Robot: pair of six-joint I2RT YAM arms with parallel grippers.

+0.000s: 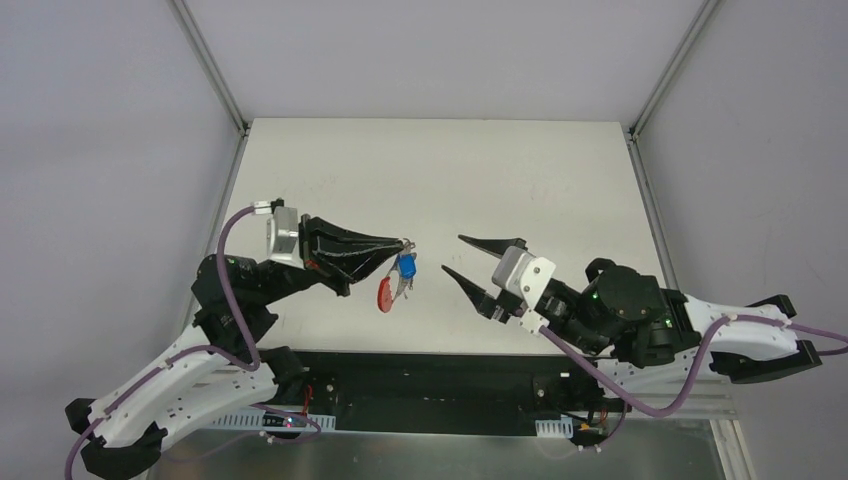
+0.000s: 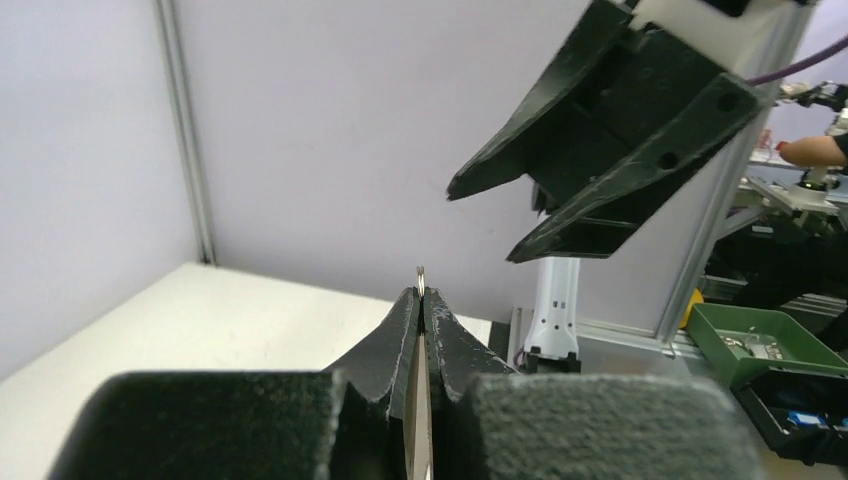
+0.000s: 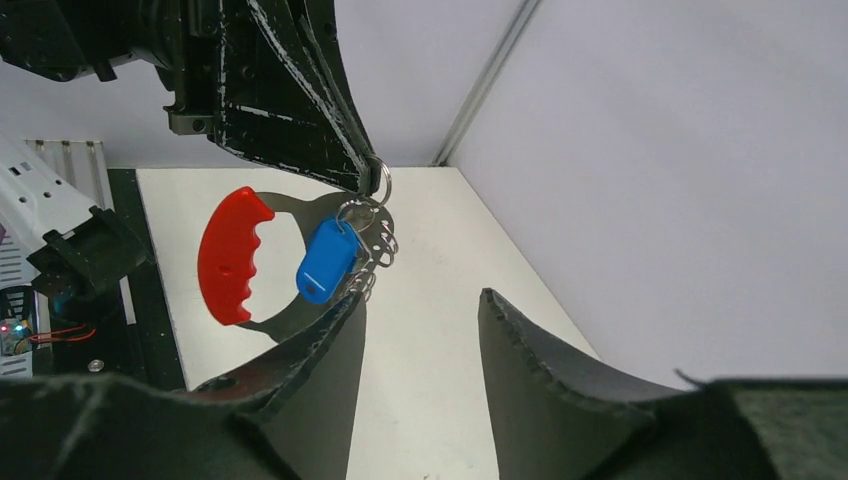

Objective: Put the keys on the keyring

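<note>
Left gripper (image 1: 405, 242) is pinched shut on a silver ring of the keyring (image 3: 378, 183). Its red strip (image 3: 232, 255) and the blue-tagged keys (image 3: 327, 260) hang just below those fingertips, seen in the right wrist and top views. The left wrist view shows only the ring's edge. Right gripper (image 1: 452, 253) is part open and empty, near them.

L arm (image 1: 170, 375) rises from its base at lower left, elbow bent, wrist turned so the L gripper (image 1: 404, 243) points right toward mid-table, held above the surface w/ fingers pressed tight together on the keyring (image 3: 232, 255). R arm (image 1: 720, 335) lies low from lower right, forearm angled left, w/ the R gripper (image 1: 452, 253) pointing left at the L one, jaws parted and nothing between them. The two grippers' tips face each other, near but apart.
</note>
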